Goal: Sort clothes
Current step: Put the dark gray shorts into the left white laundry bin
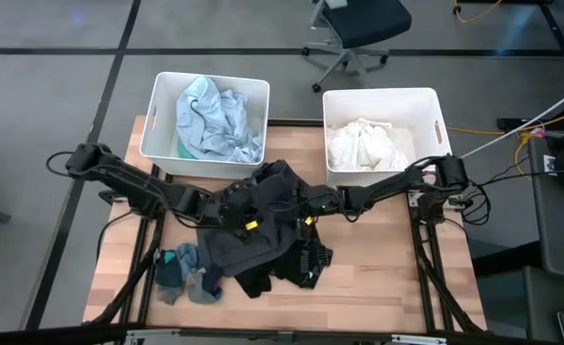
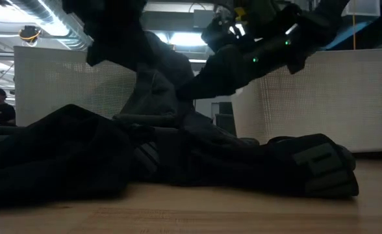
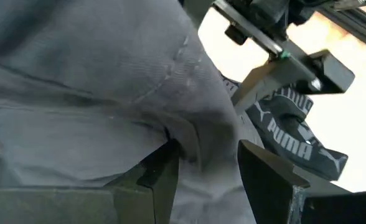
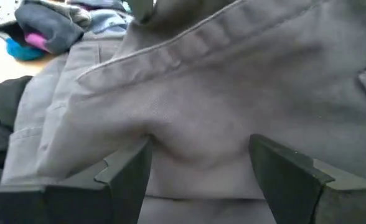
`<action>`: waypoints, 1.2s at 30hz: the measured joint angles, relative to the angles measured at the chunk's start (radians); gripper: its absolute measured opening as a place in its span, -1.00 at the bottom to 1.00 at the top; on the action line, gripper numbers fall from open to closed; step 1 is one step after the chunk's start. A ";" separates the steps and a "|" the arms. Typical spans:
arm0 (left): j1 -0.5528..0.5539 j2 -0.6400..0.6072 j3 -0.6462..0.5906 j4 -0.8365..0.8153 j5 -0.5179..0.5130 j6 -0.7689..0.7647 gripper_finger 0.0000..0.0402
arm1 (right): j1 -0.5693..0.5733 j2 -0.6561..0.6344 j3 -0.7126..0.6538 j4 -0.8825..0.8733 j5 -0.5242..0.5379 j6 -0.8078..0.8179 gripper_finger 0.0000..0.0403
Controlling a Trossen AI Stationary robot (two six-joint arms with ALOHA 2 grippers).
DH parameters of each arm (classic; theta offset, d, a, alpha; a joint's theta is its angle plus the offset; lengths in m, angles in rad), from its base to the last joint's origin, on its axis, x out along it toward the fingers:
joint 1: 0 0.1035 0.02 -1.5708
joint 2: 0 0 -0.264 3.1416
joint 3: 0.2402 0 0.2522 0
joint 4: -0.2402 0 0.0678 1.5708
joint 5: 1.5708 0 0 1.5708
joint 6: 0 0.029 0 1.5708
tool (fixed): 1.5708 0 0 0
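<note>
A heap of dark clothes (image 1: 263,235) lies on the middle of the wooden table: a dark grey garment (image 1: 239,244) on top, and black pieces (image 1: 306,261) under it, one with a lettered waistband (image 3: 289,134). My left gripper (image 1: 232,213) is part open at the grey garment, which rises in a peak (image 2: 155,91) above the heap. My right gripper (image 1: 306,203) stands open at the heap's right side, its fingers (image 4: 130,171) on either side of a bulge of grey cloth (image 4: 201,124). Small grey-blue and teal socks (image 1: 181,273) lie near the table's front left. My left gripper holds its two fingers apart at a bunched fold of the dark grey garment (image 3: 198,146), slanting down from the table's left. The cloth is gathered, several layers thick. That part is drawn up, while the rest of the garment lies on the heap. My right gripper: I cannot tell whether its open fingers touch the grey cloth.
Two white bins stand at the table's far edge: the left one (image 1: 159,125) holds pale blue clothes (image 1: 215,120), the right one (image 1: 431,115) white clothes (image 1: 364,146). Bare wood (image 1: 387,278) shows at the front right. An office chair (image 1: 354,29) stands beyond the table.
</note>
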 joint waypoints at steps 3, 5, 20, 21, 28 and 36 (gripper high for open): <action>0.003 0.053 0.000 0.069 -0.001 0.001 -0.23 | 0.000 0.024 0.015 0.001 0.000 0.001 0.34; 0.003 0.083 0.000 0.119 -0.003 0.018 -0.23 | 0.000 0.035 0.022 0.002 -0.001 0.001 0.34; 0.053 0.259 0.004 0.169 -0.009 0.078 -0.24 | 0.031 0.044 0.020 0.005 0.019 -0.008 0.34; 0.053 0.270 0.004 0.173 -0.014 0.096 -0.26 | 0.033 0.044 0.020 0.011 0.016 -0.004 0.34; 0.052 0.313 0.001 0.139 -0.030 0.196 -0.89 | 0.063 0.025 0.026 0.045 0.026 -0.001 0.34; -0.003 0.292 0.021 0.080 -0.127 0.290 -0.97 | 0.157 -0.138 0.025 -0.161 0.209 -0.025 0.34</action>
